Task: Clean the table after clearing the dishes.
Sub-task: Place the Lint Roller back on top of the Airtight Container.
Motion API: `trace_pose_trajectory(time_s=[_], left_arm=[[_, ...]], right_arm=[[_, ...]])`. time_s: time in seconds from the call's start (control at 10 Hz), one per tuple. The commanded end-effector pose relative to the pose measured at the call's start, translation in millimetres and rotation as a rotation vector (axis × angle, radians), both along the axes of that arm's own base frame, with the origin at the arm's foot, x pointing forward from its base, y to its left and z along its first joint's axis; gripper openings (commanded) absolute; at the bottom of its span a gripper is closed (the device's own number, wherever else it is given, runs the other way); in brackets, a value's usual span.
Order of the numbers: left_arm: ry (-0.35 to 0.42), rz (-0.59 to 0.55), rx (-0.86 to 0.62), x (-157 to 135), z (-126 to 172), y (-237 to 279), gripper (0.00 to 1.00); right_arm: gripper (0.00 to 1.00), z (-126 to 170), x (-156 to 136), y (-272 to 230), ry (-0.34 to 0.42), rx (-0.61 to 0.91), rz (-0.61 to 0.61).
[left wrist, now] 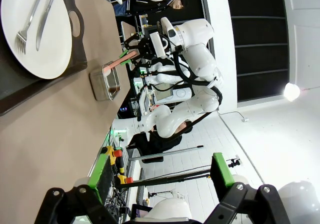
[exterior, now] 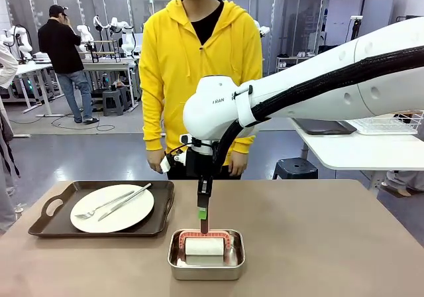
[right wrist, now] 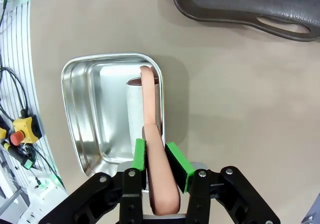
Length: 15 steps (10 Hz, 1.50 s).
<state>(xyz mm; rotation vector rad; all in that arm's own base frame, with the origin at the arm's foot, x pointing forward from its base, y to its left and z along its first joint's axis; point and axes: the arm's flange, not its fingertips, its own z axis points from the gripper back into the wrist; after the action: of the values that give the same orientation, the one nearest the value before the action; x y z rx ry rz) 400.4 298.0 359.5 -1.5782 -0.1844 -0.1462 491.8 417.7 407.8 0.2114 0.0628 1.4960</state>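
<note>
Roller pickup is looking like the step in hand. Right pincer [right wrist: 159,156] is pinching the pink handle [right wrist: 149,99] of the roller [exterior: 205,246], green pads pressing on both sides of it. The white roll is resting inside the steel pan [exterior: 175,265] at the near middle of the desk [exterior: 318,244]. Left pincer [left wrist: 161,168] is hanging spread and holding nothing, looking along the desk from its left end.

Next move, as I am judging it, is calling for a straight lift to clear the pan wall, then laying the roll flat on bare desk top.

One dark tray [exterior: 50,211] is sitting at the left, just beside the pan, carrying a white plate [exterior: 126,221] with fork [exterior: 99,209] and knife [exterior: 129,199]. So the dishes are not fully cleared, and the tray is blocking that stretch of surface. Person [exterior: 199,58] in a yellow hoodie is standing at the far edge, behind the right arm.
</note>
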Motion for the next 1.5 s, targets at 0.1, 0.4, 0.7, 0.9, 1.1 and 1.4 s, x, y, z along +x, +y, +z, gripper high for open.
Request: trace_pose_trajectory(time_s=[0.1, 0.4, 0.7, 0.9, 1.1, 1.4], left_arm=[[0.0, 0.007, 0.002, -3, 1, 2, 1.0], [0.0, 0.007, 0.002, -3, 1, 2, 1.0], [0.0, 0.007, 0.002, -3, 1, 2, 1.0], [0.0, 0.007, 0.002, -3, 1, 2, 1.0], [0.0, 0.007, 0.002, -3, 1, 2, 1.0], [0.0, 0.007, 0.002, -3, 1, 2, 1.0]], right_arm=[[0.23, -12, -1, -6, -0.014, 0.018, 0.019], [0.23, -9, -2, -6, -0.003, -0.003, 0.025], [0.45, -1, -3, -5, -0.006, -0.001, 0.025], [0.57, 9, -6, -4, -0.001, -0.023, 0.015], [0.69, 24, -9, -1, -0.024, -0.018, 0.017], [0.83, 39, -7, 0, -0.04, -0.031, 0.001]])
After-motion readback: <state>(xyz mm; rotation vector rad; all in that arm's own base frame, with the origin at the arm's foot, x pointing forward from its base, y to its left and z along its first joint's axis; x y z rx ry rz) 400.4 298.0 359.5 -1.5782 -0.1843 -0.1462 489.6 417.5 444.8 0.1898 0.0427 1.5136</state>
